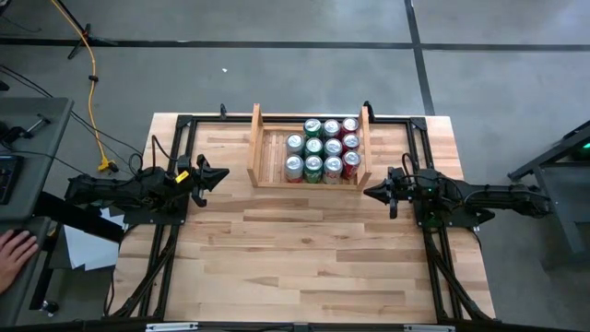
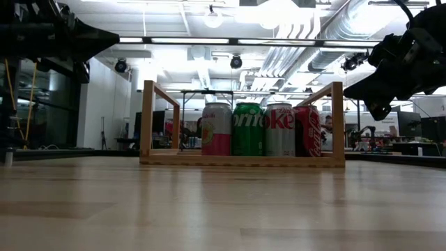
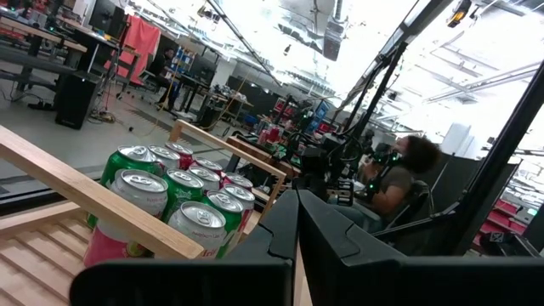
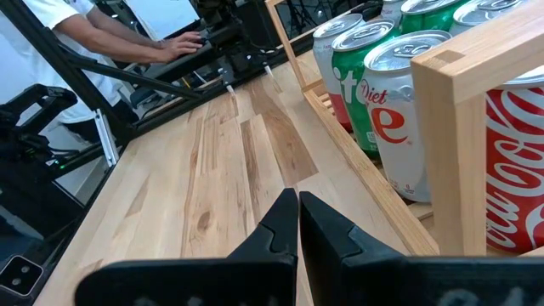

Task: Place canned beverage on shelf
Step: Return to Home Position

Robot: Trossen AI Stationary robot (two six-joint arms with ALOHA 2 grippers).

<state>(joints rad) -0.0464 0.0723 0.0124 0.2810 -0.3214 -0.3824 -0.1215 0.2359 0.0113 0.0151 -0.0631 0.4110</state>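
1. The low pale wooden shelf with a slatted base (image 1: 267, 152) stands at the far middle of the light wooden desk (image 1: 304, 249). Its right part is packed with upright soda cans (image 1: 323, 148) in pink-white, green, silver and red.
2. The right gripper (image 1: 370, 192), fingers pressed together and empty, hangs just beside the shelf's right side board (image 1: 366, 138). A careless swing in pulling away could clip that board and shove the whole rack.
3. The cans stand touching, so one jolt could skew every row. The front pink-white can (image 2: 216, 130) seems likeliest to tip, as bare slats lie beside it.
4. The left gripper (image 1: 225, 174), likewise closed on nothing, sits near the left board. The risk is the same, though smaller.
5. A person's hand (image 1: 11, 249) rests beyond the desk's left edge, where a retreating left arm might come close.
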